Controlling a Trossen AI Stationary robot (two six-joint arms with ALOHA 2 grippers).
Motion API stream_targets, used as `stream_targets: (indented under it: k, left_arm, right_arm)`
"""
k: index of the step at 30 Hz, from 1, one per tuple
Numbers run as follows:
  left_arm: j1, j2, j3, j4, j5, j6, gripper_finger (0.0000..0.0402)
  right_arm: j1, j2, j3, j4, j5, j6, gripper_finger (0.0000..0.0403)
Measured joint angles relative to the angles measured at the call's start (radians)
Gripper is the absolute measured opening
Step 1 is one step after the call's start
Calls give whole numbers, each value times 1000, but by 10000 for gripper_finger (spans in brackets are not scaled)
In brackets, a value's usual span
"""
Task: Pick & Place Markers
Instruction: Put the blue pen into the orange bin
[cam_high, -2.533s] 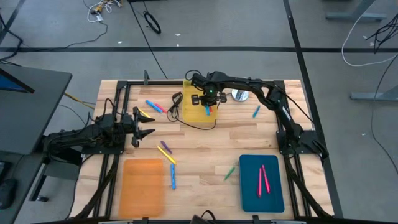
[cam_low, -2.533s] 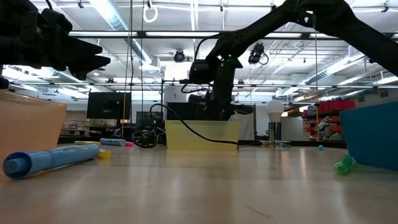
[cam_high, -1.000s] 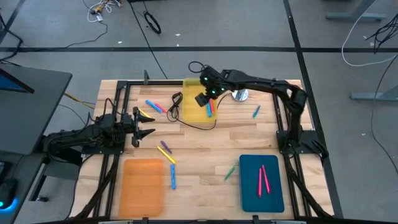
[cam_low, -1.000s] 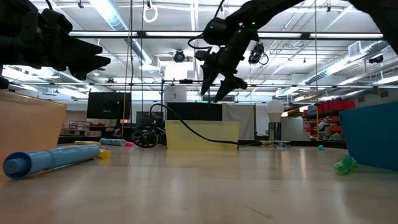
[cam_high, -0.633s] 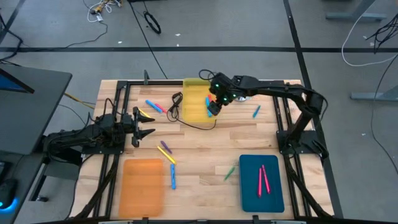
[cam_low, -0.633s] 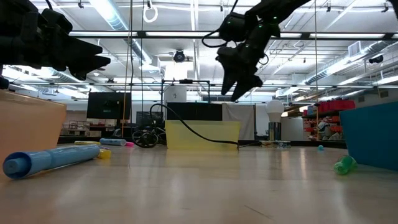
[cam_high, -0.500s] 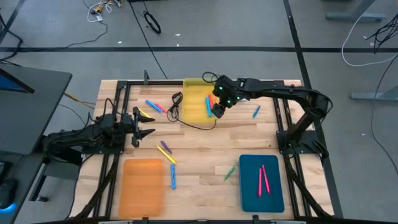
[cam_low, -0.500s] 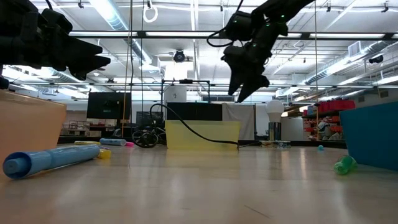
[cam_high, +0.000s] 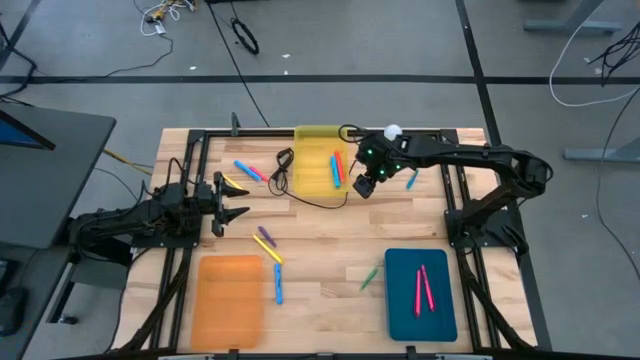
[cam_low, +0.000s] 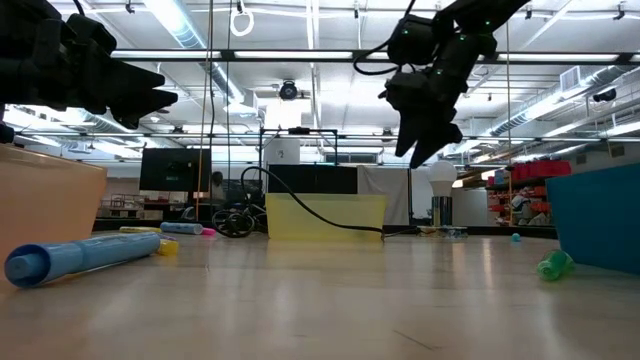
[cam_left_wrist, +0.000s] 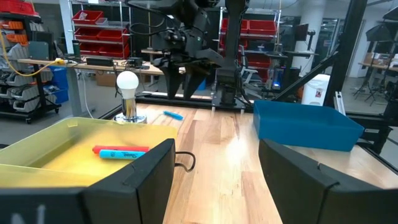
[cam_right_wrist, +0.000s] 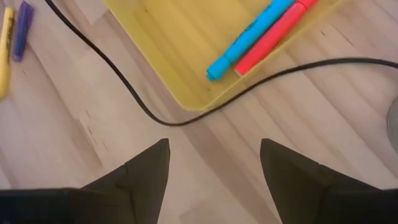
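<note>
**Right arm empty-handed, between picks**

High view: the right gripper (cam_high: 364, 186) is hovering just off the yellow tray (cam_high: 312, 150), a lone blue marker (cam_high: 412, 179) lying close beside it (likely the next pick).

Low view: it is hanging well above the table.

Right wrist view: its fingers are gaping wide, holding nothing; blue and red markers (cam_right_wrist: 266, 36) are lying in the tray ahead.

Left wrist view: the left gripper (cam_left_wrist: 214, 177) is waiting, spread and empty.

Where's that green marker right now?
In the high view the green marker lies on the bare wooden table, on the right arm's side, just left of the teal tray and well away from both arms.
</note>
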Motion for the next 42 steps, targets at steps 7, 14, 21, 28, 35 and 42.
stream_targets:
  k: [7, 14, 21, 28, 35, 42]
  left_arm:
    - [0, 0, 0, 0, 0, 0, 238]
    - [0, 0, 0, 1, 0, 0, 238]
    - [0, 0, 0, 2, 0, 0, 238]
    - [0, 0, 0, 2, 0, 0, 238]
    - [0, 0, 0, 2, 0, 0, 238]
    - [0, 0, 0, 2, 0, 0, 238]
  right_arm:
    - [-13, -20, -24, -2, -1, 220, 252]
    - [-55, -84, -55, -6, 6, 361, 252]
    - [-92, -121, -57, -49, 13, 466, 252]
    - [-122, -152, -57, -145, 88, 573, 252]
    - [-181, -153, -57, -203, 88, 679, 252]
    - [-235, -153, -57, -231, 89, 805, 252]
